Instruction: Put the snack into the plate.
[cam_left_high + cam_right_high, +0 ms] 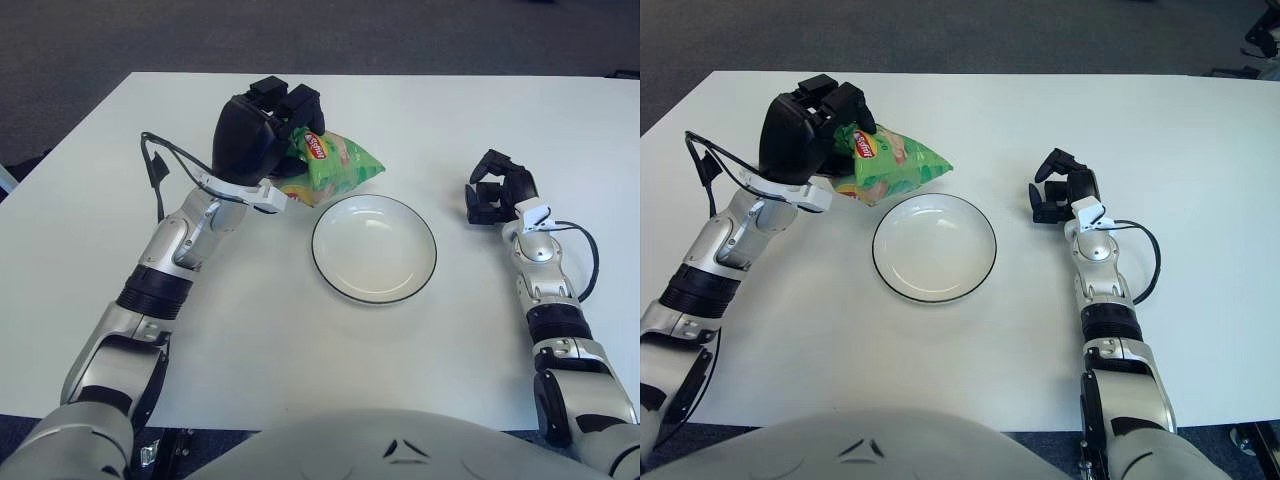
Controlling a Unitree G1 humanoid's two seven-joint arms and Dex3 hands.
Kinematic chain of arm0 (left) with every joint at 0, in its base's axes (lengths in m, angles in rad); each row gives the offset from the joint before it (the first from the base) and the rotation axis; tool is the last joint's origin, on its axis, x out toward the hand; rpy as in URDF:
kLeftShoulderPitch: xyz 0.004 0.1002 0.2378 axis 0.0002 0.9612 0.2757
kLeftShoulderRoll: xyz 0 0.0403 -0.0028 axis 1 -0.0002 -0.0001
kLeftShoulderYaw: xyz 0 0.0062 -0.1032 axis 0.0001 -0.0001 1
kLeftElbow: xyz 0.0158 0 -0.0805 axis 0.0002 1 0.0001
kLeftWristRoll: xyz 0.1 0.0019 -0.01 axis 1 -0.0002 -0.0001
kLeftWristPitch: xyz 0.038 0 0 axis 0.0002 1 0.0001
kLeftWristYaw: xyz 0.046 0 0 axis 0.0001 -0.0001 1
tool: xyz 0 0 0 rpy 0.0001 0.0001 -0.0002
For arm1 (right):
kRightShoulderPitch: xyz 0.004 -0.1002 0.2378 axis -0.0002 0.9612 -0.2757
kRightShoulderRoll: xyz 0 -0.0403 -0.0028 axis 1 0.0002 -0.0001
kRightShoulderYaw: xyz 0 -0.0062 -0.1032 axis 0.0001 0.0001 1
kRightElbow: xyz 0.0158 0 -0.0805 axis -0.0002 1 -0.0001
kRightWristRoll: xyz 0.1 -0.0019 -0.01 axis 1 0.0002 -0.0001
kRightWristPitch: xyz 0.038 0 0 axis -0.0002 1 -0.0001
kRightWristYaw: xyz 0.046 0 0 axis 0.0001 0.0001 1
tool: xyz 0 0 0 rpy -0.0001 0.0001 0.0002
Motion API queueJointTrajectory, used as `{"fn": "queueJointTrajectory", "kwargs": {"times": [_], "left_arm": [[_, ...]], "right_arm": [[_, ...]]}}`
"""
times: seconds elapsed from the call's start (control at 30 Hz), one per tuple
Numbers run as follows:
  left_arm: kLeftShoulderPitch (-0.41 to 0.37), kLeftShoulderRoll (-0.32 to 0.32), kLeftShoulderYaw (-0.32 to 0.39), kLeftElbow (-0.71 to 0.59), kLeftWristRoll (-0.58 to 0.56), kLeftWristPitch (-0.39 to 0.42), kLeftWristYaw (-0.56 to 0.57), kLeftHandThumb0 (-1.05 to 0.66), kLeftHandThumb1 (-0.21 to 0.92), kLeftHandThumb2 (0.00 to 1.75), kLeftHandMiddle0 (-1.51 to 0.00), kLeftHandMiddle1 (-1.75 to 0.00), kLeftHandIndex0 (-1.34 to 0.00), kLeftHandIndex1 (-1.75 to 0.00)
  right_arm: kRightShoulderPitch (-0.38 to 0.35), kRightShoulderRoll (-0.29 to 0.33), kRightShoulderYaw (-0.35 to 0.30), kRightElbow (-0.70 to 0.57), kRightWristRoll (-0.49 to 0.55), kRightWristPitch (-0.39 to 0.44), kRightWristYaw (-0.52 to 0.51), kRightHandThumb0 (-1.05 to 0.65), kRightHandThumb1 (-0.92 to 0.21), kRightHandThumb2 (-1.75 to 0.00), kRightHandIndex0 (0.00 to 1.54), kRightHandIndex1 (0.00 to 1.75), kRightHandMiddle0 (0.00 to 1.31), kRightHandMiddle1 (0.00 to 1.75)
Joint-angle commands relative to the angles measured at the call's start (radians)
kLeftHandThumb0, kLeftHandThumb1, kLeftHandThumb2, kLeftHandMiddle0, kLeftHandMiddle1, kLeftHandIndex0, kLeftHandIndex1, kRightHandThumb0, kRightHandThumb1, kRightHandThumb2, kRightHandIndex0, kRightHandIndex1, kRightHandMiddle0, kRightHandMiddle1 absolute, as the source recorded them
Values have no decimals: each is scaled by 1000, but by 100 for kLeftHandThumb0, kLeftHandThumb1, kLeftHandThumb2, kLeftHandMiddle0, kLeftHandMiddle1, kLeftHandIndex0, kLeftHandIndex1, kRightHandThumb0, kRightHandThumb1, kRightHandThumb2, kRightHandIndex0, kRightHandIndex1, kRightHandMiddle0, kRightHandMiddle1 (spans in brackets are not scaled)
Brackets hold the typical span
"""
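Observation:
A green snack bag (pixel 337 168) with a red logo hangs above the table, its right corner reaching over the far left rim of the plate. My left hand (pixel 262 135) is shut on the bag's left end, black fingers curled over its top. The white plate (pixel 374 288) with a thin dark rim lies at the table's middle, nothing in it. My right hand (pixel 497 191) shows to the right of the plate, its dark fingers curled and holding nothing.
The white table (pixel 300 350) spreads wide around the plate; its far edge meets a dark carpet (pixel 300 30). A black cable (pixel 155 175) loops off my left wrist.

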Motion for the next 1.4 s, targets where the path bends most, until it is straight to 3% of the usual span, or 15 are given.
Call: {"fn": "queueJointTrajectory", "kwargs": {"times": [0.0,1.13,1.37], "left_arm": [[2,9,24,0,-25,-19,-25,0,-8,174,-93,-168,-68,-175],[19,-37,46,-67,102,-101,60,0,-8,174,-92,-168,-68,-175],[32,-64,33,-85,7,-124,-9,0,-4,171,-90,-170,-65,-175]], "right_arm": [[69,29,16,45,-10,44,4,-52,-23,-142,132,175,69,175],[61,31,19,54,-12,50,7,-52,-23,-142,131,175,68,175],[59,31,20,57,-12,52,7,-52,-23,-142,132,175,69,175]]}}
